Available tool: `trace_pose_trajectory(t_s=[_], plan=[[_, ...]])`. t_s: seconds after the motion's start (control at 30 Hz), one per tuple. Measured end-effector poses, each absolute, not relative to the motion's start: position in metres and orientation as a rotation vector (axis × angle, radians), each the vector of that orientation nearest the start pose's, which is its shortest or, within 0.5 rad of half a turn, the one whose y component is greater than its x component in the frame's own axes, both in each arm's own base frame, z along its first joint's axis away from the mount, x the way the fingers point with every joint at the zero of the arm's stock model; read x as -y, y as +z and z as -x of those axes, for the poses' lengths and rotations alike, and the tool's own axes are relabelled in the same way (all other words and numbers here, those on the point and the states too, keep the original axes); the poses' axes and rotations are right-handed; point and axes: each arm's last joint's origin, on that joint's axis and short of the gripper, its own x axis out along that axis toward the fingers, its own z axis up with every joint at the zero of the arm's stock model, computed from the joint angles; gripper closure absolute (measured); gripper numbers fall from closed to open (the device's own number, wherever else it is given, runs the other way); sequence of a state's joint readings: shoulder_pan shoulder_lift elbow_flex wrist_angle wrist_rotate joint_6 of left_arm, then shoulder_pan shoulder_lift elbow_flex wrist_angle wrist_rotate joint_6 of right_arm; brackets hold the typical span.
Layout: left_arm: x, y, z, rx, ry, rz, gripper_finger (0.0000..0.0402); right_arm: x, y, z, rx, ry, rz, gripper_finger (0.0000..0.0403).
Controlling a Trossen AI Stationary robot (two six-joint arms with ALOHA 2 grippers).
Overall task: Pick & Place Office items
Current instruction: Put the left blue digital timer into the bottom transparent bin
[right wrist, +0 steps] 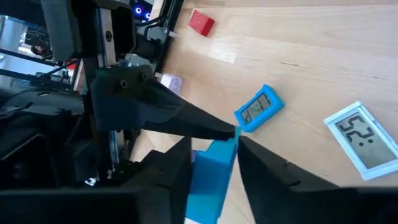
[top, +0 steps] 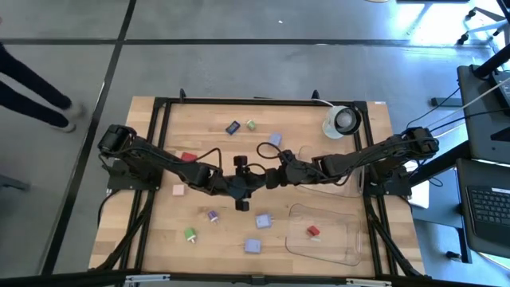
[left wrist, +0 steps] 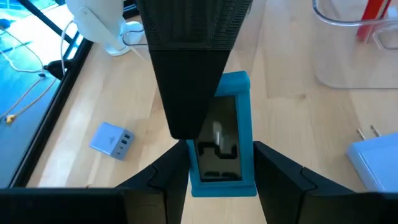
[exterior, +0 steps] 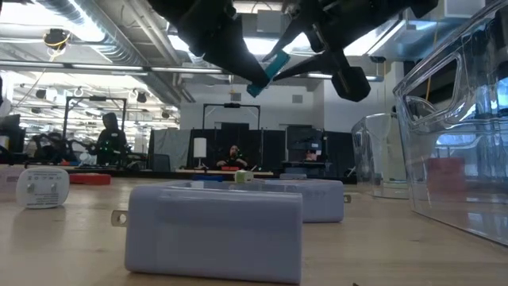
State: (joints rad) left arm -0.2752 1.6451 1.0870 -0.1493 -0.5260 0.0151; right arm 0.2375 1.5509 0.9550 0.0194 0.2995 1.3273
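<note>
While both end effectors (left wrist: 221,163) (right wrist: 214,149) clench one teal piece (left wrist: 225,134), one red piece (top: 313,231) occupies the tray (top: 351,243).

The desk (top: 151,231) is a pale wooden top in a black frame. Both pincers meet over its middle: the left pincer (top: 241,194) and the right pincer (top: 267,177). Beyond them, toward the far edge, lie a blue piece (top: 233,127), a green piece (top: 251,125) and a lavender piece (top: 276,139), with the white lamp at the far right corner. To the left pincer's left lie a red piece (top: 188,157) and a pink piece (top: 178,190). Nearer the front edge lie a purple piece (top: 212,215), a green piece (top: 190,234), and two lavender blocks (top: 262,222) (top: 253,246). A clear tray (top: 351,239) sits front right, holding a red piece (top: 313,231).
</note>
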Motion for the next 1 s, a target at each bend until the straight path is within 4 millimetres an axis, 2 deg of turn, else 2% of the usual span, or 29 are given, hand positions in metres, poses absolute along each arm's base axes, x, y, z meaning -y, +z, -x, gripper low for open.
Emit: trace_pose_trajectory(t_s=[0.13,0.27,0.63,0.83,1.0], plan=[[0.081,0.228,-0.340,-0.655,0.241,-0.297,0.0247,-0.069,0.226,-0.323,-0.439,-0.422,-1.132,0.0318],[0.081,0.228,-0.340,-0.653,0.245,-0.296,0.0235,-0.069,0.225,-0.323,-0.441,-0.425,-1.133,0.0336],[0.088,0.228,-0.340,-0.645,0.203,-0.271,0.0197,-0.070,0.227,-0.324,-0.434,-0.401,-1.139,0.0333],[0.088,0.228,-0.339,-0.638,0.233,-0.217,0.0169,-0.061,0.226,-0.325,-0.473,-0.377,-1.111,0.0332],[0.088,0.228,-0.339,-0.635,0.239,-0.201,0.0163,-0.053,0.228,-0.322,-0.511,-0.372,-1.086,0.0332]])
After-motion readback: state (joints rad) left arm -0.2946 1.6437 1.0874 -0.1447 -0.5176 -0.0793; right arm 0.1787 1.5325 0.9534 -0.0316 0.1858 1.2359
